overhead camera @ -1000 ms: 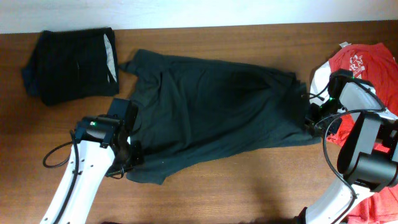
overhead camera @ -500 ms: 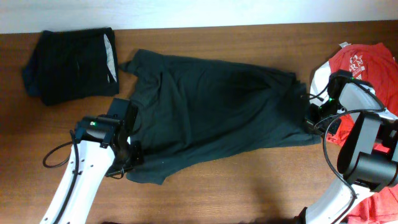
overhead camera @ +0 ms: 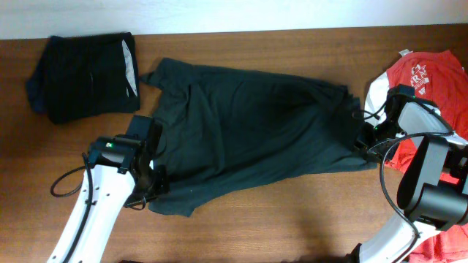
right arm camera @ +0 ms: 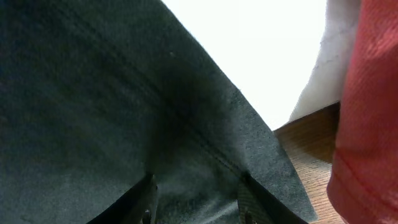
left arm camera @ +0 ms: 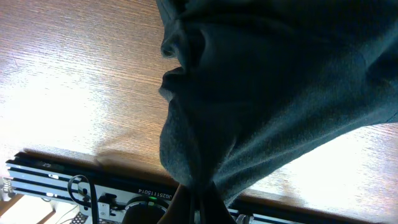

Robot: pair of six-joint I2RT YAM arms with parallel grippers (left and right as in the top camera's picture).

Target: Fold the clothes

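Observation:
The dark trousers (overhead camera: 248, 124) lie spread flat across the middle of the table; no lettering shows. My left gripper (overhead camera: 151, 184) is at their lower left corner, shut on a pinch of the fabric (left arm camera: 198, 202), which hangs bunched from the fingers. My right gripper (overhead camera: 363, 139) is at their right end; its fingers (right arm camera: 196, 199) stand apart over the dark cloth (right arm camera: 93, 93). The black garment with pale lining (overhead camera: 84, 77) lies folded at the back left. The red white-sleeved T-shirt (overhead camera: 431, 73) lies at the right edge, and also shows in the right wrist view (right arm camera: 370, 124).
The wooden table (overhead camera: 292, 219) runs to a white wall along the back. More red cloth (overhead camera: 446, 245) lies at the lower right corner, beside the right arm's base. A cable loops (overhead camera: 66, 183) beside the left arm.
The right wrist has shifted slightly. The left arm and the trousers have not visibly moved.

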